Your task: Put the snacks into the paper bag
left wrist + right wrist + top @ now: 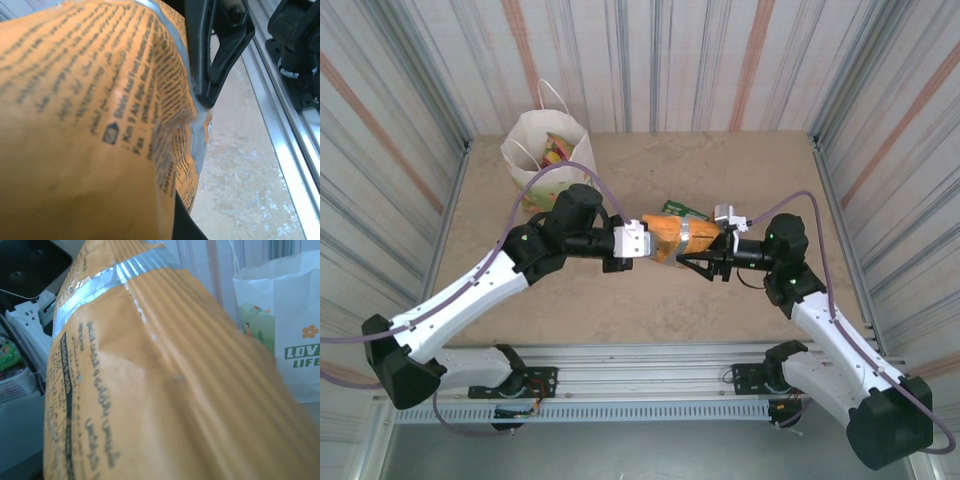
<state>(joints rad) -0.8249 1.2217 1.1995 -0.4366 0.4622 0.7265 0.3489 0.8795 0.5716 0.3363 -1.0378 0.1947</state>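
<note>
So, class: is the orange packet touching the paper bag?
Apart. The top view shows a wide stretch of bare table between the orange packet and the paper bag.

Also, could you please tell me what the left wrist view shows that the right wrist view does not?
Left wrist view: the marbled table top and the aluminium rail along its edge. Right wrist view: the white paper bag with its green print, standing behind the packet. Shared: the orange packet, very close to the lens, with printed text and a silver band.
</note>
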